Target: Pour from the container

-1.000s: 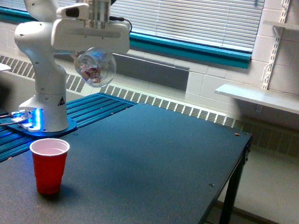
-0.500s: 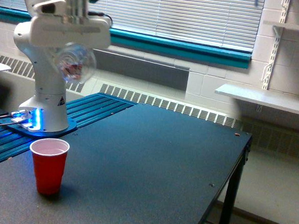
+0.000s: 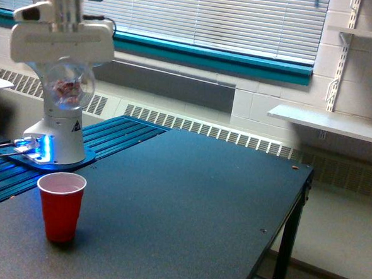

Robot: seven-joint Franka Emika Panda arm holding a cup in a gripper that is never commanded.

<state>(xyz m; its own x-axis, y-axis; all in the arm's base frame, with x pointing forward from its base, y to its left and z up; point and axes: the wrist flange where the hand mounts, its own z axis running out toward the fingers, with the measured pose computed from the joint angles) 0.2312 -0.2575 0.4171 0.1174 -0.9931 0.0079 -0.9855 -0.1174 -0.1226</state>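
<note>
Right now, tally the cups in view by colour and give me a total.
Red cup: 1, standing on the table
Clear cup: 1, held up by the gripper, with small pieces inside
Total: 2 cups

No legible text, brand or number appeared anywhere in the exterior view. The only sign was a small black triangular warning sticker [image 3: 75,126] on the white robot base [image 3: 58,138]; its symbol was too small to read, possibly a hazard mark.
</note>
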